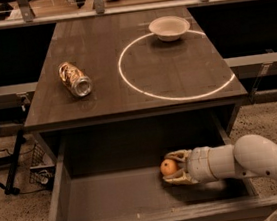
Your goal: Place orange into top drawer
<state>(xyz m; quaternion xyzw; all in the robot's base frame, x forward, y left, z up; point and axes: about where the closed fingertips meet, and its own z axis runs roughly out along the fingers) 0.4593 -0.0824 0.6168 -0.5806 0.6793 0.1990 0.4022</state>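
Observation:
The top drawer point(89, 199) is pulled open below the table top. My gripper point(169, 169) reaches into it from the right, low over the drawer floor in its right half. Its pale fingers point(176, 154) are opening around the small round orange point(168, 167), one above it and one below. I cannot tell whether the orange touches the drawer floor. The white arm point(255, 158) crosses the drawer's right side wall.
On the table top lie a crushed gold-and-silver can point(75, 79) at the left and a white bowl point(169, 27) at the back right, on a white painted circle point(173, 68). Cables and a stand leg point(14, 163) are on the floor at the left.

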